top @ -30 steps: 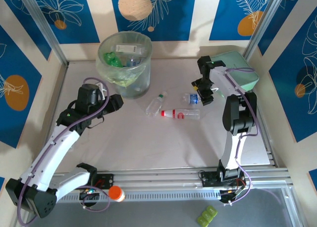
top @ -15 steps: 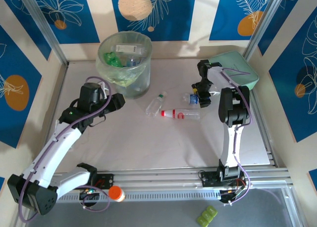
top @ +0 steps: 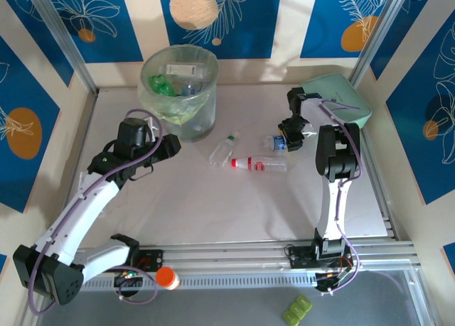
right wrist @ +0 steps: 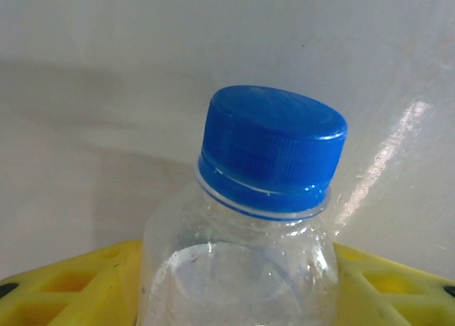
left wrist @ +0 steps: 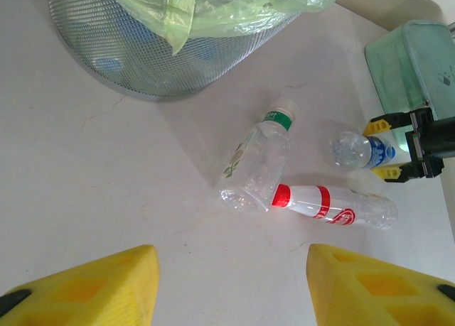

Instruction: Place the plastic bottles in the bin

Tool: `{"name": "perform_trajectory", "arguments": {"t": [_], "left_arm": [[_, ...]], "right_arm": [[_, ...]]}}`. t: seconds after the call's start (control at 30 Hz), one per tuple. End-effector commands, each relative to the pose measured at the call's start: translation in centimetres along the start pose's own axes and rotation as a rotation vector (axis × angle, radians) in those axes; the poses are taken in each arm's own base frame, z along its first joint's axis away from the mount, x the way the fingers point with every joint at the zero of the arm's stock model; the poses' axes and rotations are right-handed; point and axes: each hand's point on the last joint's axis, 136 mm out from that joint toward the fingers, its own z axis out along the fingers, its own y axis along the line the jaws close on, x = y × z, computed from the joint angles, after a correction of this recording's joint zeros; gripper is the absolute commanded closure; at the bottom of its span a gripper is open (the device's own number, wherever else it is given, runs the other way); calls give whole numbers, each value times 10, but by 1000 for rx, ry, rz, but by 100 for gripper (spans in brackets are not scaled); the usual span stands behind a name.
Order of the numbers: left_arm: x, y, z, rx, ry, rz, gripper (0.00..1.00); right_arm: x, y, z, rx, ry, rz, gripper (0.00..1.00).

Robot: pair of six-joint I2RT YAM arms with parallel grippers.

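From above, the tall round translucent bin (top: 178,91), lined with a pale green plastic bag, stands at the far left of the pale surface (top: 213,212). Green and clear bottles already lie inside it. Three more lie on the surface to its right. A clear plastic green-banded bottle (top: 223,149) with a white cap is nearest the bin. A slim clear red-labelled bottle (top: 259,164) lies just beside it on the near side, and a small clear blue-capped bottle (top: 274,142) is farther right. The right tool (top: 288,138) is down at that last bottle, near a mint-green rounded square case (top: 340,99) in the far right corner. The left tool (top: 168,145) hangs just near of the bin.

At the left wrist, the left tool (left wrist: 231,287) stands partly open, its yellow fingers (left wrist: 85,283) well apart with nothing between them. Beyond it rises the bin's (left wrist: 142,56) meshed wall. The red-labelled bottle (left wrist: 330,205) touches the green-banded bottle (left wrist: 257,163) near its base. The blue-capped bottle (left wrist: 352,150) lies between the fingers of the right tool (left wrist: 387,150).

At the right wrist, the blue-capped bottle (right wrist: 271,152) sits inside the right tool (right wrist: 234,297). The yellow fingers (right wrist: 64,283) are still closing, not yet shut on it, as it rests on the surface (right wrist: 106,91).
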Motion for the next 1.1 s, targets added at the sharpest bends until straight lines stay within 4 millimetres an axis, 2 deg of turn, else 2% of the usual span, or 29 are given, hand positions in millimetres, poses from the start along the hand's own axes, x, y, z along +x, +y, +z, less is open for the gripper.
{"name": "perform_trajectory", "arguments": {"t": [0.0, 0.2, 0.3, 0.4, 0.5, 0.6, 0.77, 0.87, 1.07], "left_arm": [[-13, -18, -11, 44, -43, 49, 43], [-17, -39, -26, 70, -85, 134, 43], [-14, -57, -34, 108, -78, 212, 39], [-7, -80, -43, 188, -60, 311, 32], [2, -107, -55, 311, -38, 397, 23], [8, -119, -60, 362, -9, 417, 18], [20, -137, -57, 453, 73, 392, 14], [29, -149, -53, 504, 124, 388, 12], [47, -179, -53, 695, 196, 335, 6]], "right_arm": [[2, 2, -20, -54, 18, -23, 40], [-1, 6, -59, -145, -1, -67, 43], [3, 6, -90, -199, -37, -129, 43], [18, 5, -123, -273, -84, -250, 43], [45, 2, -150, -406, -77, -392, 45], [83, -6, -178, -550, -77, -568, 45], [161, -33, -225, -776, -54, -891, 45], [203, -54, -245, -858, -8, -1032, 45], [255, -85, -276, -998, 28, -1194, 45]]}}
